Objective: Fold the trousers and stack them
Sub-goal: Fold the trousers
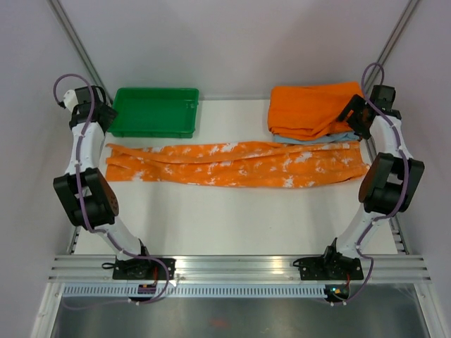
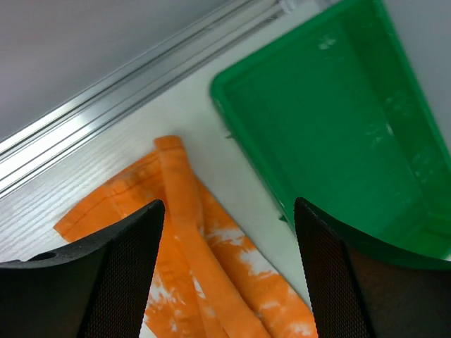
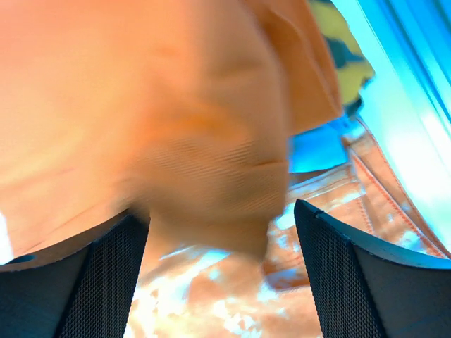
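The trousers [image 1: 232,163], orange with white blotchy splashes, lie stretched flat across the table from left to right. My left gripper [image 1: 104,121] hangs open above their left end, whose leg hems show in the left wrist view [image 2: 184,211]. My right gripper [image 1: 354,121] is open above their right end, over the edge of the folded stack. In the right wrist view the trousers [image 3: 232,303] lie under the open jaws, with the plain orange cloth [image 3: 141,105] close and blurred above them. Both grippers are empty.
A green tray [image 1: 155,111] stands at the back left, next to my left gripper, and shows in the left wrist view [image 2: 331,120]. A plain orange folded cloth [image 1: 313,109] lies on a light blue folded cloth [image 1: 310,140] at the back right.
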Tool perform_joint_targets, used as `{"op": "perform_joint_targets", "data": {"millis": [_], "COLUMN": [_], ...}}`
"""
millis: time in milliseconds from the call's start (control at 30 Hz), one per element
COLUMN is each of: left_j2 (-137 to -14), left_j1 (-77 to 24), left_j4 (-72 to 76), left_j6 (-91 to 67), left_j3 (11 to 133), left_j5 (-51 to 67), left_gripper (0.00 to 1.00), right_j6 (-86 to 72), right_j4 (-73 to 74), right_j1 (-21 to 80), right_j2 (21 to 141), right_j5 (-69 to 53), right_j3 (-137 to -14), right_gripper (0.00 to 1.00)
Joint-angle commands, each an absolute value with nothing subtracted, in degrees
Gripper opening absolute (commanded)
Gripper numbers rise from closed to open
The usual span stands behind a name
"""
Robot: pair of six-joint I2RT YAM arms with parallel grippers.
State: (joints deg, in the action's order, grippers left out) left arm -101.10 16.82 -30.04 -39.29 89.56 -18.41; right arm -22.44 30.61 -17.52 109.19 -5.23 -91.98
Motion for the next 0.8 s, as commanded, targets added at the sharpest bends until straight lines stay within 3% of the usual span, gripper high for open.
{"op": "perform_joint_targets", "data": {"millis": [0,167,267,300,367,400,433,467,500,567,600,767], "left_j2": [-93.71,-86.85,-80.44,-78.68,-74.81,-73.84,-72.35,-71.73,-71.28,-70.84,-71.62,-77.42], "left_j1": [12.58,5.65,1.95,1.32,0.79,0.70,0.79,-0.95,-1.05,-1.05,-1.05,-1.14], "left_j4": [-26.72,-28.13,-26.81,-26.37,-24.71,-24.18,-24.00,-23.30,-22.59,-21.28,-19.27,-13.81], "left_j6": [-31.56,-31.29,-33.57,-35.40,-36.99,-38.74,-39.54,-39.99,-40.43,-41.39,-42.09,-42.80], "left_j3": [91.50,84.22,75.35,72.97,66.38,64.27,61.12,59.78,58.37,54.68,52.49,50.18], "left_j5": [-14.59,-12.57,-10.99,-10.55,-9.23,-9.05,-8.44,-7.74,-7.21,-5.98,-5.28,-1.32], "left_gripper": [0.80,0.81,0.80,0.78,0.73,0.67,0.63,0.57,0.39,0.19,0.04,0.02], "right_j6": [-19.78,-20.65,-21.09,-21.09,-21.18,-21.01,-21.01,-21.01,-21.27,-22.06,-22.84,-24.70], "right_j4": [26.90,24.26,23.04,22.59,21.80,21.71,21.80,21.80,21.54,19.18,18.55,14.51], "right_j1": [-16.35,-16.00,-15.91,-15.91,-15.91,-15.82,-15.82,-15.82,-15.82,-15.82,-15.82,-15.38], "right_j2": [101.44,92.30,87.99,86.41,85.52,85.52,85.69,85.87,86.48,87.18,88.23,92.10], "right_j5": [-10.37,-10.63,-11.42,-11.51,-10.03,-9.41,-7.84,-7.13,-6.51,-6.15,-6.07,-5.10], "right_j3": [-91.69,-81.67,-72.02,-70.24,-66.81,-64.36,-63.47,-62.85,-61.54,-59.43,-58.81,-56.69], "right_gripper": [0.90,0.84,0.60,0.42,0.24,0.08,0.01,0.00,0.00,0.00,0.00,0.00]}}
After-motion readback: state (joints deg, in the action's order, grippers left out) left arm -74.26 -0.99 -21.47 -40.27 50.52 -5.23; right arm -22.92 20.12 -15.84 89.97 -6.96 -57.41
